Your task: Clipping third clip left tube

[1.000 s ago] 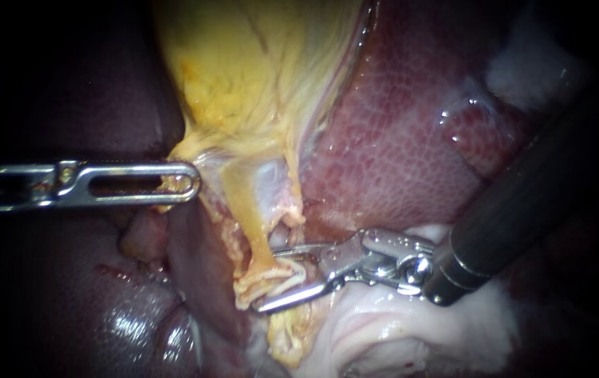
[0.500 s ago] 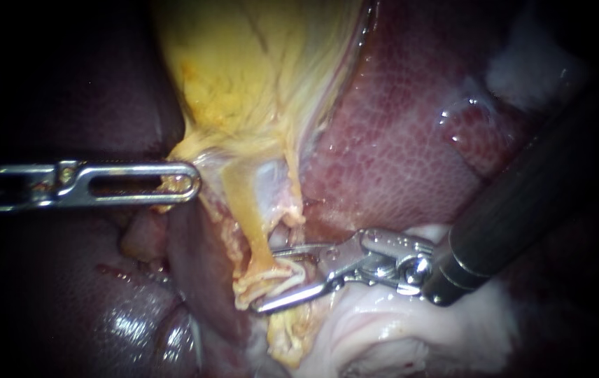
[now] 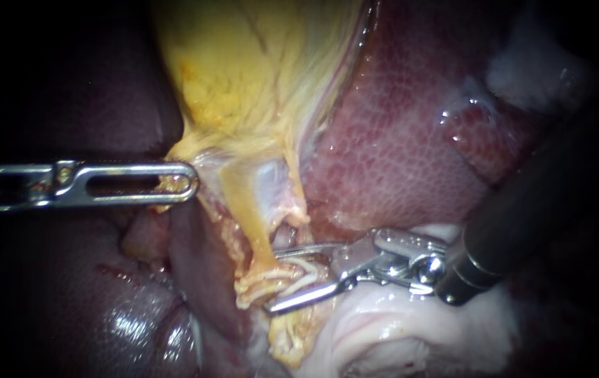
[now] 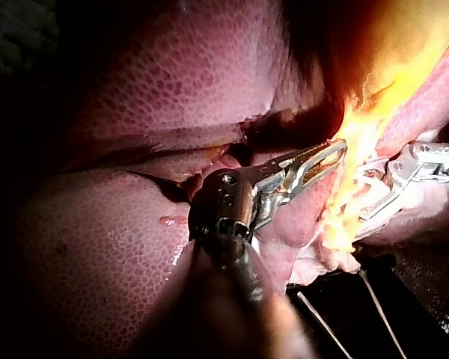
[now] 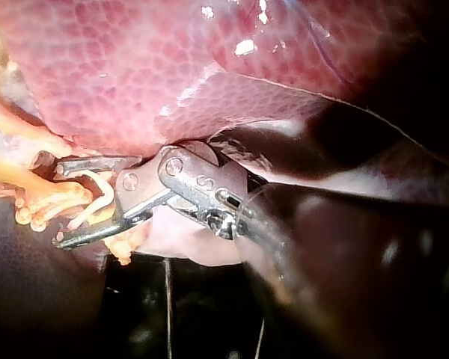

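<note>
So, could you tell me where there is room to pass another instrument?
Bare liver lies free between the gallbladder and right instrument. Crowded: the clipped tube between its open jaws, and left instrument gripping the gallbladder.

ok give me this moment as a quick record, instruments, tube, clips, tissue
left instrument: enters from the left, jaws shut on the gallbladder at its narrow lower end
right instrument: jaws open, one on either side of the tube
tube: yellow, runs down from the gallbladder into the gap of the right jaws
clips: white, one held open in the right jaws, not yet closed on the tube; count unclear
liver: red, beside the gallbladder, above the right instrument
</note>
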You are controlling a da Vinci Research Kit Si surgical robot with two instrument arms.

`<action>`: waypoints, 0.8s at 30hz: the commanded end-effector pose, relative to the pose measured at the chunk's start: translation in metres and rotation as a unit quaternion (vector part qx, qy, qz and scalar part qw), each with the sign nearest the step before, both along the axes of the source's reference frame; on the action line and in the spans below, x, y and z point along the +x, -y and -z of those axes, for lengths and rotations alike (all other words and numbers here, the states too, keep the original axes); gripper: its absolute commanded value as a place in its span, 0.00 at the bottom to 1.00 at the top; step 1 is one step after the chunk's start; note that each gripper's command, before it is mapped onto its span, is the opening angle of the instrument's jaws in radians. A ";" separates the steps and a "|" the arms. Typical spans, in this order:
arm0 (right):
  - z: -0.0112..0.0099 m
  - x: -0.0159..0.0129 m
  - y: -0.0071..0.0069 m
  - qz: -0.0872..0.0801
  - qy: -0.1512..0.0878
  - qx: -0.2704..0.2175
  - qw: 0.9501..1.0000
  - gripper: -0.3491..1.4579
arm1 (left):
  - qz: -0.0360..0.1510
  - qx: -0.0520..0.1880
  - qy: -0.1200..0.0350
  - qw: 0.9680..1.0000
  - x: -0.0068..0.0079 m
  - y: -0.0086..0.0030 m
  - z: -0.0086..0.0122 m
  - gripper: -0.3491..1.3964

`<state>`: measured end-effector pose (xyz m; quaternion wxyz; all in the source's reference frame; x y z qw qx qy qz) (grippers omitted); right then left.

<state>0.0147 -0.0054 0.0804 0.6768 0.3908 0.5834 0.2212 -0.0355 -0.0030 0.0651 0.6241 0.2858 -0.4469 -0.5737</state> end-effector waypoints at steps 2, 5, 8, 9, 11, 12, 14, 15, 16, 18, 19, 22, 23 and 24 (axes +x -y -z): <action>0.0004 -0.0005 -0.0006 -0.003 0.002 0.002 1.000 0.52 | 0.000 0.000 0.000 1.000 0.0000 0.0000 0.0000 0.00; 0.0009 -0.0009 -0.0014 -0.007 0.004 0.005 1.000 0.52 | 0.000 0.000 0.000 1.000 0.0000 0.0000 0.0000 0.00; 0.0011 -0.0007 -0.0016 -0.007 0.004 0.003 1.000 0.52 | 0.000 0.000 0.000 1.000 0.0000 0.0000 0.0000 0.00; 0.0011 -0.0006 -0.0016 -0.008 0.004 0.003 1.000 0.52 | 0.000 0.000 0.000 1.000 0.0000 0.0000 0.0000 0.00; 0.0011 -0.0002 -0.0017 -0.009 0.004 0.003 1.000 0.52 | 0.000 0.000 0.000 1.000 -0.0001 0.0000 0.0001 0.00; 0.0011 0.0001 -0.0017 -0.009 0.005 0.003 1.000 0.52 | 0.000 0.000 0.000 1.000 -0.0001 0.0000 0.0001 0.00; 0.0011 0.0007 -0.0017 -0.010 0.005 0.003 1.000 0.52 | 0.000 0.000 0.000 1.000 -0.0001 0.0000 0.0001 0.00; 0.0011 0.0009 -0.0017 -0.012 0.006 0.003 1.000 0.52 | 0.000 0.000 0.000 1.000 -0.0001 0.0000 0.0001 0.00; 0.0012 0.0014 -0.0017 -0.011 0.006 0.003 1.000 0.52 | 0.000 0.000 0.000 1.000 -0.0001 0.0000 0.0001 0.00; 0.0014 0.0020 -0.0016 -0.009 0.005 0.003 1.000 0.52 | 0.000 0.000 0.000 1.000 -0.0002 0.0000 0.0001 0.00; 0.0016 0.0024 -0.0015 -0.007 0.004 0.003 1.000 0.52 | 0.000 0.000 0.000 1.000 -0.0002 0.0000 0.0001 0.00; 0.0021 0.0033 -0.0012 -0.005 -0.002 0.004 1.000 0.52 | 0.000 0.000 0.000 1.000 -0.0002 0.0000 0.0001 0.00; 0.0023 0.0035 -0.0011 -0.005 -0.005 0.005 1.000 0.52 | 0.000 0.000 0.000 1.000 -0.0002 0.0000 0.0001 0.00; 0.0025 0.0037 -0.0010 -0.004 -0.009 0.006 1.000 0.52 | 0.000 0.000 0.000 1.000 -0.0002 0.0000 0.0001 0.00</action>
